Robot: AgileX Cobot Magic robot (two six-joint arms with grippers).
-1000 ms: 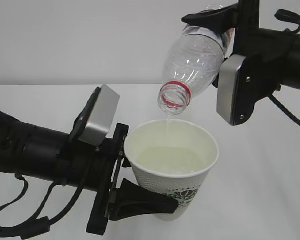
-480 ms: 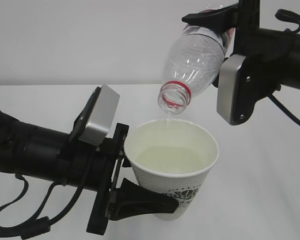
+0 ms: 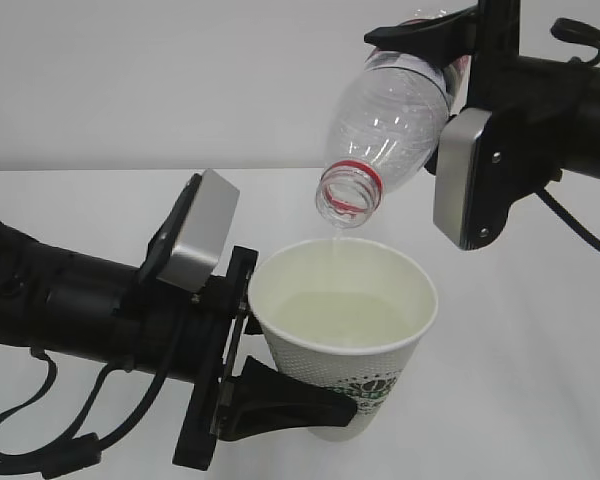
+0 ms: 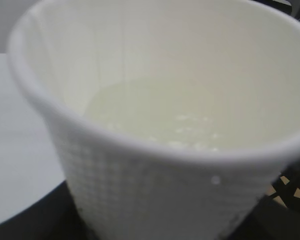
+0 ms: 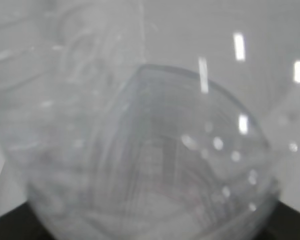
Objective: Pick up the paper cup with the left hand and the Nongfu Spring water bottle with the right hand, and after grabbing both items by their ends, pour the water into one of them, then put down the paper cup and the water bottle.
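Paper cup [image 3: 345, 340], held upright above the white counter [image 3: 540, 380], with its open mouth directly below the neck of the Nongfu Spring water bottle [image 3: 385, 135]. The water [image 3: 345, 318] lies pale and faintly yellowish in the lower part of the cup, well below the rolled rim; the left wrist view shows its surface [image 4: 155, 117] nearly flat, with a few small glints. The bottle is tipped steeply, neck down, its red ring and open mouth just above the cup's far rim, apart from it. Its body looks almost empty.

Compared with the exterior views of the previous second, nothing has shifted: bottle, cup and both arms keep the same pose. Only the thin stream below the bottle mouth, visible a second ago, has faded to a faint trace at most. This suggests that pouring is finished or nearly so, and that the remaining steps are to right the bottle and set both items down.

Left end effector [image 3: 270, 400]: clenched on the cup's lower wall, one black finger crossing in front near the green logo. Right end effector [image 3: 435, 45]: grasping the bottle at its base end, high on the right; its wrist view is filled by the blurred clear bottle [image 5: 150, 150].
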